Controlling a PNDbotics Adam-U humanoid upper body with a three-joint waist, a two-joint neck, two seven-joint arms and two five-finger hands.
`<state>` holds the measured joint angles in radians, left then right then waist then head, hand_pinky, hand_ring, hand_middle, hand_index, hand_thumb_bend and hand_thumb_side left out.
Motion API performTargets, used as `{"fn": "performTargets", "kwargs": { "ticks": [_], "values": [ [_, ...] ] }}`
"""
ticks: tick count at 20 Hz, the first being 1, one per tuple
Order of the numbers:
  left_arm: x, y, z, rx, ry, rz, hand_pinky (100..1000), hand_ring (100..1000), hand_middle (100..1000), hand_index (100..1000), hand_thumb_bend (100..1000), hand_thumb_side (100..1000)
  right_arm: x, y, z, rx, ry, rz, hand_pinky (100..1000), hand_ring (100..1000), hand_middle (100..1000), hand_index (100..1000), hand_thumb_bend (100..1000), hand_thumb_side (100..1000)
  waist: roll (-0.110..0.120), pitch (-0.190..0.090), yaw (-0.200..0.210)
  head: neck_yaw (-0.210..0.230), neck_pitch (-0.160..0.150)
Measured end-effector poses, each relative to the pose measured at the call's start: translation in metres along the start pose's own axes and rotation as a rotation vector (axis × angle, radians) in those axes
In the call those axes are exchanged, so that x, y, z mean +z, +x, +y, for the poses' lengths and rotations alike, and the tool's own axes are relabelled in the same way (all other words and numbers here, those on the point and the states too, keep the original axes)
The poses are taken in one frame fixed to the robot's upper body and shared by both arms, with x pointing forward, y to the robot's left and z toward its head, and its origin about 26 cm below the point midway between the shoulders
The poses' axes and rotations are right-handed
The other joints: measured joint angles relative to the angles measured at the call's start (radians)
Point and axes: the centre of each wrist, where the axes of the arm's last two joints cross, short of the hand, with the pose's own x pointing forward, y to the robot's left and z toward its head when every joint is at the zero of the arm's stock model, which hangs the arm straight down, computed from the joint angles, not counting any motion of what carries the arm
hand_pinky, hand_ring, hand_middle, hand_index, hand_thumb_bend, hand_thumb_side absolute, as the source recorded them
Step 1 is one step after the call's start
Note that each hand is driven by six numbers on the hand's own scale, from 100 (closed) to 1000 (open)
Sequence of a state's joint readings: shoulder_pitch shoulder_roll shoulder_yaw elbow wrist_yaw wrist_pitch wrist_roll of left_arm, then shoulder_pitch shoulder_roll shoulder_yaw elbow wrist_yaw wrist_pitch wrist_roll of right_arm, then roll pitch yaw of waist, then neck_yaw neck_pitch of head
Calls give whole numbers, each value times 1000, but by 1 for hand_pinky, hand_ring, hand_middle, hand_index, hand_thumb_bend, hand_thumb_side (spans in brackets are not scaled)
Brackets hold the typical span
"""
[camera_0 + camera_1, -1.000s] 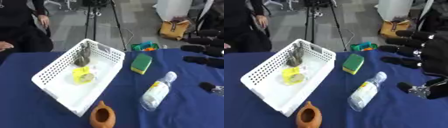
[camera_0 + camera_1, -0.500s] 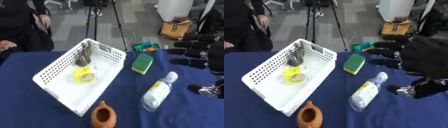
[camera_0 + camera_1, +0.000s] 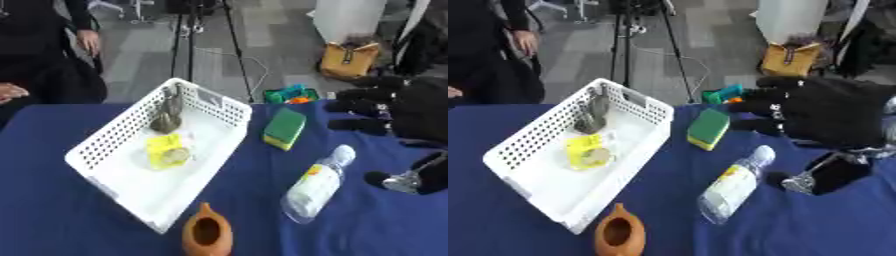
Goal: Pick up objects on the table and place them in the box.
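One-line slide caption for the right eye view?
Black right hand, fingers spread, above clear plastic bottle beside white perforated basket.

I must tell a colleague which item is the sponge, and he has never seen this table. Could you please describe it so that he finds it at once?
Start at the white perforated basket on the blue table. Just off the basket's far right corner lies the sponge, a flat rectangular block. Its green top over a yellow layer sets it apart from the clear plastic bottle nearer the camera and the orange clay pot.

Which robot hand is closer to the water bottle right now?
Right. The right robot hand hovers open just above and right of the water bottle. The left robot hand shows in neither view.
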<state>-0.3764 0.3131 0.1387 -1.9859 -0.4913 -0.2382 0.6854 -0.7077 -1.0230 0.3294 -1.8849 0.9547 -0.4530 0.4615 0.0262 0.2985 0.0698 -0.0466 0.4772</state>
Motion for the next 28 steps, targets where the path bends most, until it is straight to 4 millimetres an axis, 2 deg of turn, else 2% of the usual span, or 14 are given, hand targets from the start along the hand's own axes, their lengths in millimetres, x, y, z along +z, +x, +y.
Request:
{"fn": "performTargets", "kwargs": {
  "ticks": [4, 11, 12, 13, 15, 16, 19, 28],
  "values": [
    [1, 0, -1, 3, 1, 5, 757, 807, 863, 816, 100, 1000, -5, -3, 10, 14, 37, 16, 1000, 1000, 1000, 1000, 396, 500, 1, 0, 5, -8, -4],
    [1, 0, -1, 3, 1, 6, 756, 798, 860, 811, 100, 1000, -9, -1, 22, 86, 66, 44, 1000, 1000, 1000, 1000, 388, 466, 9, 10, 14, -2, -12],
    [1, 0, -1, 3, 0, 6, 755, 795, 859, 809, 100, 1000, -9, 0, 24, 97, 70, 46, 1000, 1000, 1000, 1000, 416, 452, 11, 11, 14, 1, -13],
    [1, 1, -1, 3, 0, 6, 755, 795, 859, 809, 100, 1000, -10, 1, 26, 106, 74, 48, 1000, 1000, 1000, 1000, 389, 455, 11, 13, 15, 4, -14],
    [1, 1, -1, 3, 0, 6, 755, 795, 858, 808, 100, 1000, -10, 2, 28, 124, 81, 50, 1000, 1000, 1000, 1000, 389, 453, 11, 15, 15, 9, -14],
    [1, 1, -1, 3, -1, 7, 754, 792, 856, 806, 100, 1000, -11, 2, 29, 132, 84, 52, 1000, 1000, 1000, 1000, 384, 401, 11, 15, 16, 10, -14],
    [1, 1, -2, 4, -1, 7, 753, 790, 855, 804, 100, 1000, -12, 3, 32, 146, 87, 54, 1000, 1000, 1000, 1000, 389, 394, 13, 18, 16, 17, -14],
    [1, 2, -3, 9, -4, 11, 752, 784, 854, 801, 100, 1000, -20, 10, 43, 157, 77, 13, 1000, 1000, 1000, 1000, 404, 458, 15, 23, 20, 16, -14]
  ]
}}
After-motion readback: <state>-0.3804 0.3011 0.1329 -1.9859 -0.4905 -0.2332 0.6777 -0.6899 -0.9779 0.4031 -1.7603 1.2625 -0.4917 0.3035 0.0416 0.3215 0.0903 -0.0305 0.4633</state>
